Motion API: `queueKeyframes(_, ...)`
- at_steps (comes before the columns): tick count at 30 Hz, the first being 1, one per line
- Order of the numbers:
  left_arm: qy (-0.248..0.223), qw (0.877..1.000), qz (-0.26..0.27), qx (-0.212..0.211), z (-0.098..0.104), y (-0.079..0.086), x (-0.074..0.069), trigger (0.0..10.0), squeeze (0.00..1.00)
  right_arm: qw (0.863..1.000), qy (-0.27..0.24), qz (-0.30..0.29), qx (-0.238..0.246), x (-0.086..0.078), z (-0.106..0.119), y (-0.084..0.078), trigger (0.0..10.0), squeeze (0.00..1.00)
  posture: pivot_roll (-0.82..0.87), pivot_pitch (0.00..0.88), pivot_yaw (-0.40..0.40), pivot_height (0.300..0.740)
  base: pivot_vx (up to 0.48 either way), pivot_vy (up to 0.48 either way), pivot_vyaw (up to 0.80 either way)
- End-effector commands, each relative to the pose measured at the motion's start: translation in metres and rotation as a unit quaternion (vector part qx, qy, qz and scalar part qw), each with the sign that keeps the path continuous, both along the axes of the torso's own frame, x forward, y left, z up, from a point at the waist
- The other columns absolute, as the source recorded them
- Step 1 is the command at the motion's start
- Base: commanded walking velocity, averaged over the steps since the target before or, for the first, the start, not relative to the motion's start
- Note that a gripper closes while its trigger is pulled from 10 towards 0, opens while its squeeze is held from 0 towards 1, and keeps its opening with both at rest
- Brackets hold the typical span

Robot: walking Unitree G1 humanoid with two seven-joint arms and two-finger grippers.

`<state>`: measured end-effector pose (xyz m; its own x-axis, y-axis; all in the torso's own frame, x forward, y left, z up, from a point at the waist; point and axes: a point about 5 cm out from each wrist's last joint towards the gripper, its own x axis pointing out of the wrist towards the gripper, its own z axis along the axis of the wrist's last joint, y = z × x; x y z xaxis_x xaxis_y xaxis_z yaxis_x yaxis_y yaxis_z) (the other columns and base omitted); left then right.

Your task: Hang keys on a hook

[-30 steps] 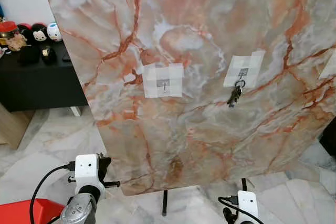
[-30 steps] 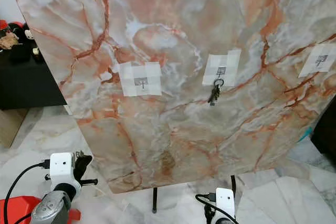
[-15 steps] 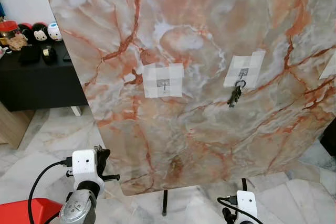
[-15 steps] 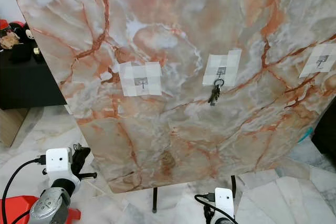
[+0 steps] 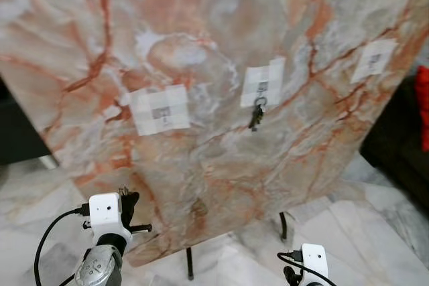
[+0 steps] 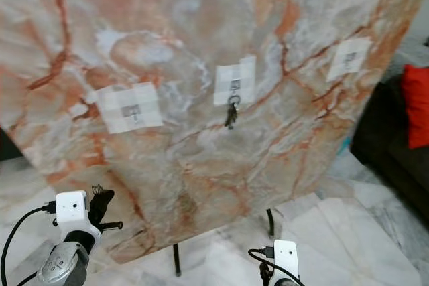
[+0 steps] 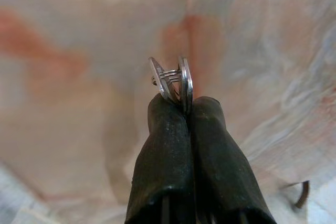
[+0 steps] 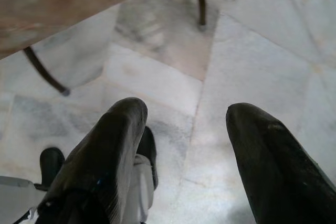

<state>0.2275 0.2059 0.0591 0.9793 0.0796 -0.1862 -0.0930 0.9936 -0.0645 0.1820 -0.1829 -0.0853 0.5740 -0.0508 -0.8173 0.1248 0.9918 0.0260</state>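
Observation:
An upright marble-patterned board (image 5: 201,45) carries three taped hooks. The left hook (image 5: 159,110) and the right hook (image 5: 373,60) are bare. A bunch of keys (image 5: 255,118) hangs from the middle hook (image 5: 262,87). My left gripper (image 5: 127,202) is low at the board's lower left corner, close to its face. In the left wrist view the left gripper (image 7: 188,106) is shut on a second set of keys (image 7: 176,77), whose ring and blades stick out past the fingertips. My right gripper (image 8: 184,124) hangs open over the floor.
The board stands on thin black legs (image 5: 188,262) over a pale marble floor (image 5: 375,226). A dark sofa (image 5: 395,145) with a red cushion (image 5: 423,105) stands to the right. My right wrist (image 5: 312,262) is low at the bottom right.
The camera has turned to the right, so the board has shifted left in view and the sofa with the red cushion has appeared. The left gripper still holds its keys low.

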Motion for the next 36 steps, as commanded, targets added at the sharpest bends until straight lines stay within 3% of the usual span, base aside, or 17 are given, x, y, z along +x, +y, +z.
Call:
queueKeyframes(1, -0.012, 1.000, 0.004, 0.003, 0.0045, 0.0028, 0.0005, 10.0, 0.00, 1.000, 0.005, 0.004, 0.003, -0.0014, -0.0011, 0.0028, 10.0, 0.00, 0.10, 0.000, -0.044, 0.740, 0.000, 0.000, -0.76)
queueKeyframes(10, -0.019, 1.000, 0.000, 0.001, 0.0063, 0.0016, 0.0008, 10.0, 0.00, 1.000, 0.005, 0.006, 0.005, -0.0012, -0.0011, 0.0033, 10.0, 0.00, 0.10, 0.000, -0.043, 0.740, 0.000, 0.000, -0.76)
queueKeyframes(36, -0.035, 0.999, -0.009, -0.003, 0.0107, -0.0014, -0.0004, 10.0, 0.00, 1.000, -0.002, 0.006, 0.014, -0.0009, -0.0008, 0.0047, 10.0, 0.00, 0.11, 0.000, -0.041, 0.740, 0.000, 0.000, 0.00)
